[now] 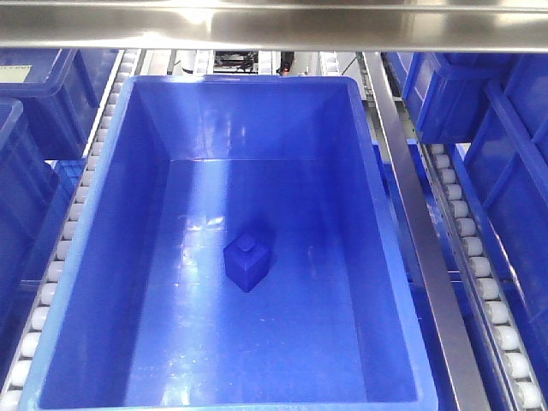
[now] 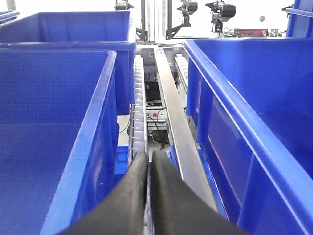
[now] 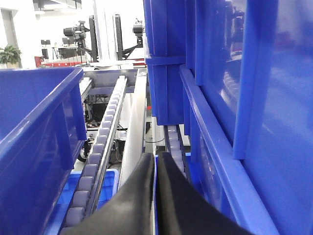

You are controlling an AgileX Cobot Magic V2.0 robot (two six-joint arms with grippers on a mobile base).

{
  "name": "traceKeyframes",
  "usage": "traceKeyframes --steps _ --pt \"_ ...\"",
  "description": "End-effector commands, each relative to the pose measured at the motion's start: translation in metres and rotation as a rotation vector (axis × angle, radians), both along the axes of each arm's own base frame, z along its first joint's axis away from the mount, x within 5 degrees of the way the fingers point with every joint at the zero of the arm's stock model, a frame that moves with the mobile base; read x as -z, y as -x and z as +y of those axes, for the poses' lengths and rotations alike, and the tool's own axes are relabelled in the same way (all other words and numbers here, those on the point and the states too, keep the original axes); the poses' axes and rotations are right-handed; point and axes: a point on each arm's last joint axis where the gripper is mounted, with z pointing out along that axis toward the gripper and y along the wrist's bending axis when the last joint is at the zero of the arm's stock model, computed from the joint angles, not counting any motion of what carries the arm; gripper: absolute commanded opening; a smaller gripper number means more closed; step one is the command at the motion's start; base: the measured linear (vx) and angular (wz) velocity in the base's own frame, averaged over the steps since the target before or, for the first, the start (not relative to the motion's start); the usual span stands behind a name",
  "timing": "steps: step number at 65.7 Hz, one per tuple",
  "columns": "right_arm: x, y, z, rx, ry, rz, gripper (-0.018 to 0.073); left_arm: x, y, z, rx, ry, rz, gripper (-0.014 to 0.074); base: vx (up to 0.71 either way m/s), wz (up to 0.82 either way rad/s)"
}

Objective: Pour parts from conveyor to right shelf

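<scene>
One small bright-blue part (image 1: 247, 261) with a round stud on top stands upright on the floor of a large blue bin (image 1: 103, 257) on the right shelf (image 1: 411, 214). My left gripper (image 2: 148, 155) is shut with nothing between its black fingers. It hovers over a roller track (image 2: 139, 98) between two blue bins. Over a steel rail (image 3: 134, 127), my right gripper (image 3: 155, 156) is shut too, between a bin (image 3: 44, 117) on its left and stacked bins (image 3: 220, 98) on its right. Neither gripper shows in the front view. The conveyor is out of view.
A steel crossbar (image 1: 274, 26) spans the top of the front view. More blue bins (image 1: 34, 94) stand left and right (image 1: 505, 171) of the middle bin. White roller tracks (image 1: 475, 257) run along both sides. Camera stands and equipment (image 2: 215, 12) are behind the shelf.
</scene>
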Motion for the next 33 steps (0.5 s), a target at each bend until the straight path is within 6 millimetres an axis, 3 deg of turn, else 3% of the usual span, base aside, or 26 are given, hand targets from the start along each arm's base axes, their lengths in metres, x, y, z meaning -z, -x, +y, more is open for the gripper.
traceKeyframes --steps 1,33 --pt "-0.0048 0.0008 -0.0003 0.009 0.032 -0.081 -0.0009 -0.0138 0.0020 -0.0005 0.008 0.015 -0.103 -0.0006 0.00 0.00" --pt "-0.0068 0.0011 0.0003 0.004 0.046 -0.102 -0.0009 -0.0138 0.0020 -0.0005 0.008 0.015 -0.103 -0.0006 0.00 0.00"
